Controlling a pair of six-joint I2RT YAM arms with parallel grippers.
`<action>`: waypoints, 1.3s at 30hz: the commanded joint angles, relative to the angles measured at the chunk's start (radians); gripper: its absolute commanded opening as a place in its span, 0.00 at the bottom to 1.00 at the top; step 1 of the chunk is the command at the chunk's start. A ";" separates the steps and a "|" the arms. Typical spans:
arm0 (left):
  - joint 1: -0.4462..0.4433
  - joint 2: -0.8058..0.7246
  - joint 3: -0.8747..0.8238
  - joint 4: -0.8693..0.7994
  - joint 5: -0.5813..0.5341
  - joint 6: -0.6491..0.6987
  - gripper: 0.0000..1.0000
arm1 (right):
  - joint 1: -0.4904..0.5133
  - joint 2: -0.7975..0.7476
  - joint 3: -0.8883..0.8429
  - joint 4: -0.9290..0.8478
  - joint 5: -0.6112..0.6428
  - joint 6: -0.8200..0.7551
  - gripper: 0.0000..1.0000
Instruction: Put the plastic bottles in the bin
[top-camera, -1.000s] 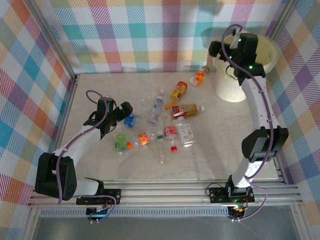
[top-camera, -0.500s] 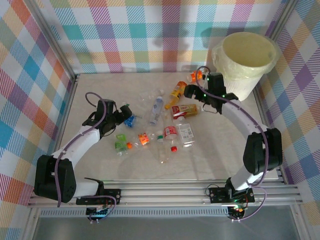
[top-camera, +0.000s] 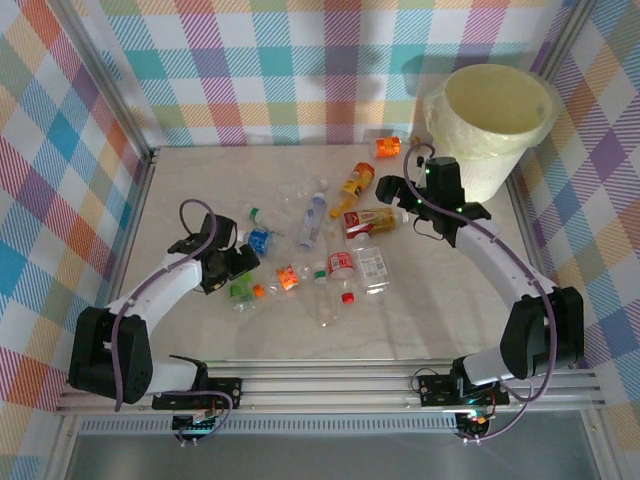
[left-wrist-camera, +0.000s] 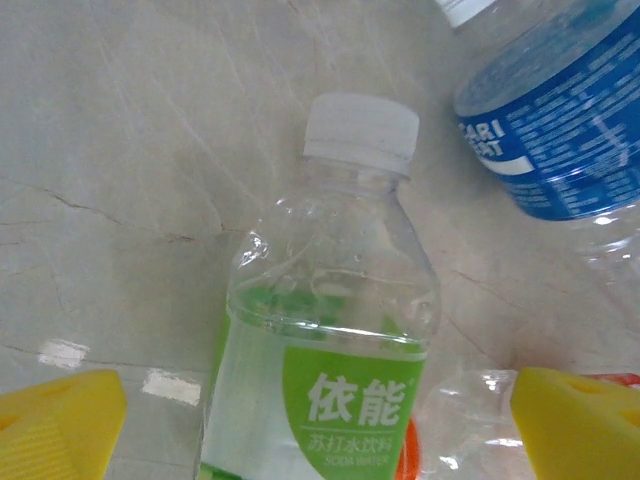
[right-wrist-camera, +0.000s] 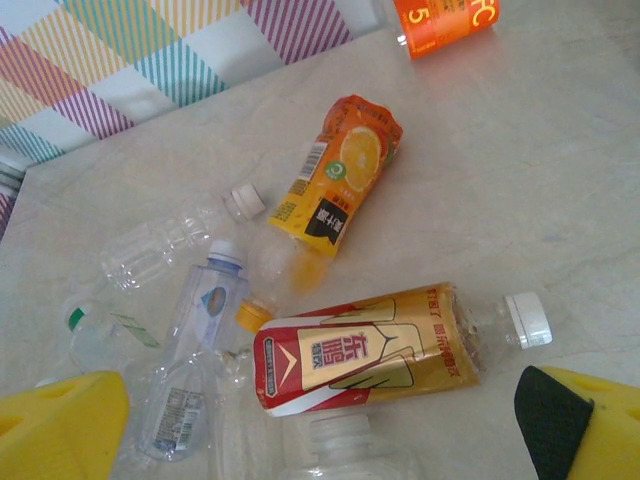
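Note:
Several plastic bottles lie scattered mid-table. My left gripper (top-camera: 236, 272) is open, its yellow fingertips (left-wrist-camera: 60, 425) wide apart on either side of a clear green-labelled bottle (left-wrist-camera: 330, 340) with a white cap, not touching it. A blue-labelled bottle (left-wrist-camera: 560, 120) lies just beyond. My right gripper (top-camera: 392, 200) hangs open above a crushed red-and-gold bottle (right-wrist-camera: 370, 350). Beyond that bottle lies an orange juice bottle (right-wrist-camera: 340, 175). The bin (top-camera: 497, 110), white with a pale yellow liner, stands at the far right corner.
More bottles lie near the right gripper: a clear one with a blue cap (right-wrist-camera: 205, 300), a clear crumpled one (right-wrist-camera: 150, 250) and an orange one (top-camera: 387, 147) by the back wall. Plaid walls close in the table's left, back and right sides.
My right arm has come down from over the bin to just above the red-and-gold bottle. My left gripper has slid nearer, from the blue-labelled bottle to the green-labelled one.

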 joint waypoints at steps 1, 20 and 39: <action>-0.018 0.056 0.028 -0.043 -0.018 0.060 0.97 | 0.003 -0.036 0.000 0.020 0.015 -0.028 1.00; -0.018 0.161 0.039 0.047 -0.062 0.107 0.64 | 0.002 -0.112 -0.039 0.029 -0.066 -0.096 1.00; -0.121 -0.252 0.063 0.292 0.123 -0.001 0.47 | 0.027 -0.162 -0.146 0.270 -0.403 -0.089 1.00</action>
